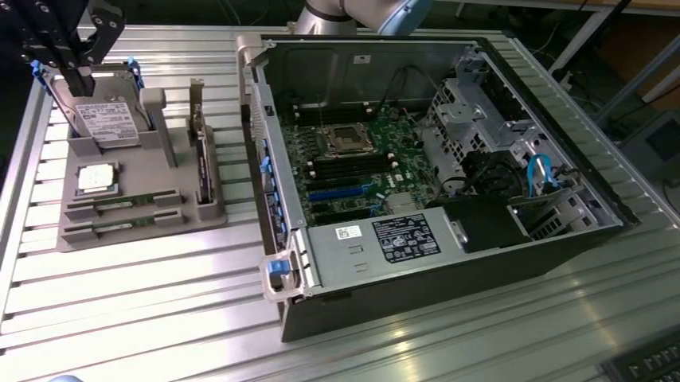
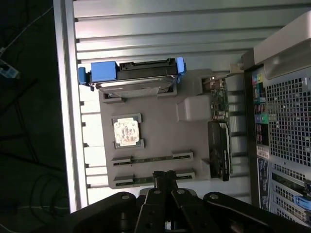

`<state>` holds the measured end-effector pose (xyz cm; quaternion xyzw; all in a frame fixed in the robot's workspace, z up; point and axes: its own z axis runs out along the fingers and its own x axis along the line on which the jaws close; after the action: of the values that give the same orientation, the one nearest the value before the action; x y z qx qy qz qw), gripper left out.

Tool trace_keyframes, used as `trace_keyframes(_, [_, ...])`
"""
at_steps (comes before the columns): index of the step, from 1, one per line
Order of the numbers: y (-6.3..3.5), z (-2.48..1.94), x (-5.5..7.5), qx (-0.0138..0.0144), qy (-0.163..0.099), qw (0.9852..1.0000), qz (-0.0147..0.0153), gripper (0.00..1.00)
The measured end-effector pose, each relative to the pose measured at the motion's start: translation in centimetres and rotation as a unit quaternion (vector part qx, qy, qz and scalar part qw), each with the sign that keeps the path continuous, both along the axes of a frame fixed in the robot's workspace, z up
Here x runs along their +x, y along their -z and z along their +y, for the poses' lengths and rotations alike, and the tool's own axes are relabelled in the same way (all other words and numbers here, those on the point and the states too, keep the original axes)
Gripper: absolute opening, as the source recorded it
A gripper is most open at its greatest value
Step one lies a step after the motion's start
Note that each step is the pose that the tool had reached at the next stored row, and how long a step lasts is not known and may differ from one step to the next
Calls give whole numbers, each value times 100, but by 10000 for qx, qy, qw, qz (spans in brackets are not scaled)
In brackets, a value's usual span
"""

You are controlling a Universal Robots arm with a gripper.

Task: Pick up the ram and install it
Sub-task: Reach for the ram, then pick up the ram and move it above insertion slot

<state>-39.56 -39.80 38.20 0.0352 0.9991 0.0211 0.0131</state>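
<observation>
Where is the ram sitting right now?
Two ram sticks lie side by side in the grey holder on the exterior view's left, in slots right next to the silver processor, left of the open computer case.

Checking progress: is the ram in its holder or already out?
In: both ram sticks lie seated in the grey holder.
</observation>
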Motion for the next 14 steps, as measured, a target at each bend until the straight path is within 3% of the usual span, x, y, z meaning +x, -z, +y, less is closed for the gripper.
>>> trace_keyframes(4, [86, 0, -2, 0, 0, 10000, 3, 11])
trace_keyframes(14, [88, 0, -2, 0, 0, 10000, 4, 11])
